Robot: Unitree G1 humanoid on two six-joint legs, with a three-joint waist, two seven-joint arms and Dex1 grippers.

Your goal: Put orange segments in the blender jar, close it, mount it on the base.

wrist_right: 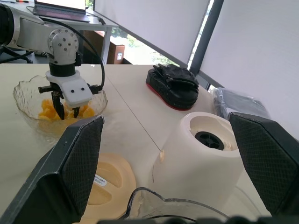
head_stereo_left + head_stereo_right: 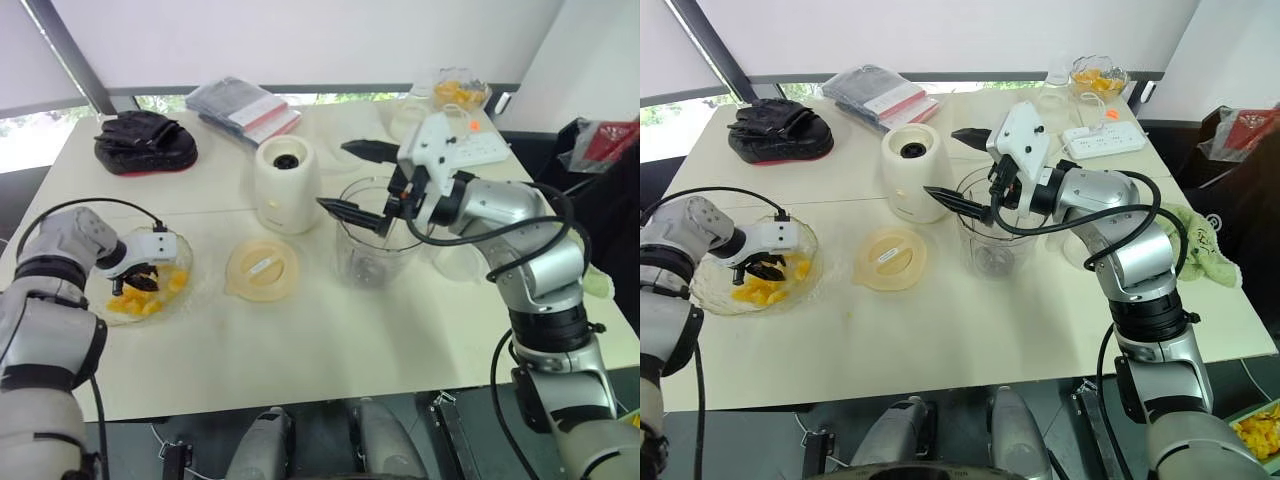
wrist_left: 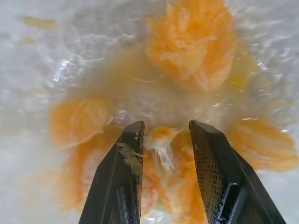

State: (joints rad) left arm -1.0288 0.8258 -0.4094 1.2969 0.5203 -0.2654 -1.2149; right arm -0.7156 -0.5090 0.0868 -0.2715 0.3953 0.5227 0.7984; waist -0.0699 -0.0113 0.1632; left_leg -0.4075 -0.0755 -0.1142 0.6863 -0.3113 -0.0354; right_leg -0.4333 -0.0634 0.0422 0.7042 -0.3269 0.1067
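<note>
A clear glass bowl (image 2: 188, 262) at the table's left holds several orange segments (image 2: 133, 302). My left gripper (image 2: 140, 283) reaches down into it, mostly shut. In the left wrist view its fingertips (image 3: 133, 140) stand on either side of one segment (image 3: 161, 137). The empty clear blender jar (image 2: 370, 255) stands upright at the middle. My right gripper (image 2: 335, 177) hovers open over the jar's far left rim, holding nothing. The cream lid (image 2: 262, 268) lies flat between bowl and jar. The cream blender base (image 2: 286, 185) stands just behind the lid.
A black padded mitt (image 2: 145, 140) and a stack of packets (image 2: 245, 108) lie at the back. At the back right are a second bowl of orange pieces (image 2: 460, 93) and a white power strip (image 2: 470, 150). A green cloth (image 2: 1200, 245) lies at the right edge.
</note>
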